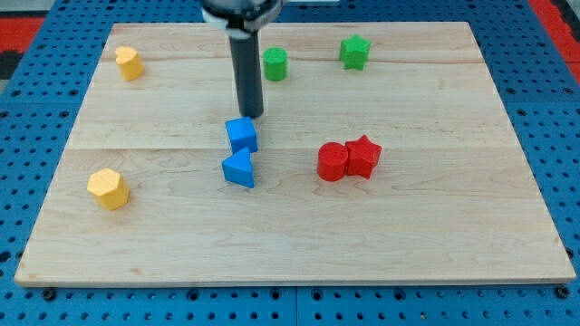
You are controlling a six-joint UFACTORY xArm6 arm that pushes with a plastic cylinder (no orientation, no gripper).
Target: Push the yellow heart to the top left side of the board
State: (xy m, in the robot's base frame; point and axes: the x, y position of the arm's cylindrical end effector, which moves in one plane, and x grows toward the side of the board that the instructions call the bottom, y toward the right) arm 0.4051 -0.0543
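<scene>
1. The wooden board [299, 235] fills most of the view and lies on a blue pegboard table [544, 81].
2. The dark rod [246, 72] comes down from the view's top, and my tip [254, 118] rests on the board just above the blue cube. It is a bare rod with no jaws, so it clasps nothing and only pushes.
3. The red cylinder [332, 162] and the red star [363, 156] sit touching each other to the view's right of my tip and slightly lower.
4. The blue cube [242, 135] is directly below my tip, touching or very nearly so; I cannot tell which.
5. The blue triangle [239, 168] lies just under the cube, farther below my tip.
6. The yellow hexagon-like block [108, 188] sits well to the view's left of my tip and lower, near the board's left edge.
7. The yellow heart [129, 63] is far to the view's left of my tip and higher, close to the board's top left corner; its shape is hard to make out.
8. The green star [354, 52] stands up and to the view's right of my tip.
9. The green cylinder [275, 64] stands just right of the rod, above my tip.
</scene>
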